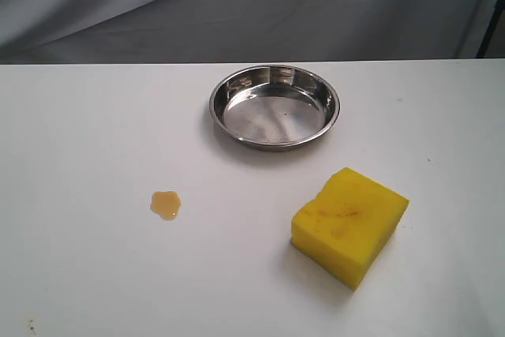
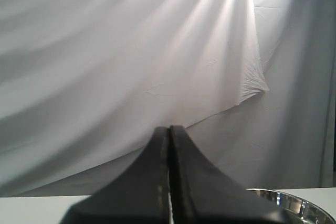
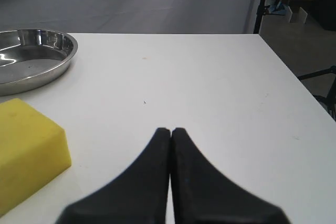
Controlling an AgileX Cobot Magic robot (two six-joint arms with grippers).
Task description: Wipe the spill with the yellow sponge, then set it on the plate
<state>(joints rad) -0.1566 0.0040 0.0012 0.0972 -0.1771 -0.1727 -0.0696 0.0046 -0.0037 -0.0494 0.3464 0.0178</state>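
Looks like the very start of the job, nothing's been touched afaict. The spill (image 1: 166, 205) is a small amber puddle w/ lobed edges on the white bench (image 1: 79, 132), front-left in the exterior view. It's intact, so no wiping done. The yellow sponge (image 1: 349, 225) lies flat on the bench over on the right, well apart from the spill. The plate (image 1: 215, 106) is shiny steel w/ nothing in it, toward the back around the middle. That makes sense as a drop-off spot imo, since neither arm would have to stretch far.

Neither arm shows in the exterior view, so both are prob outside what that cam covers. Left jaws: pressed fully together, holding nothing, pointing at the grey backdrop cloth (image 2: 131, 77) w/ only a bit of plate rim in that wrist view. Right jaws: also closed tight w/ nothing between them, above bare bench, w/ the sponge just off to 1 side and the plate beyond it.

The sponge sits on the right arm's side, so that arm looks like the obvious pick for the grab. It'd need to open wide 1st tho. The block is thick and foam squashes, so a firm pinch seems best. After that it's a reach across to the spill.
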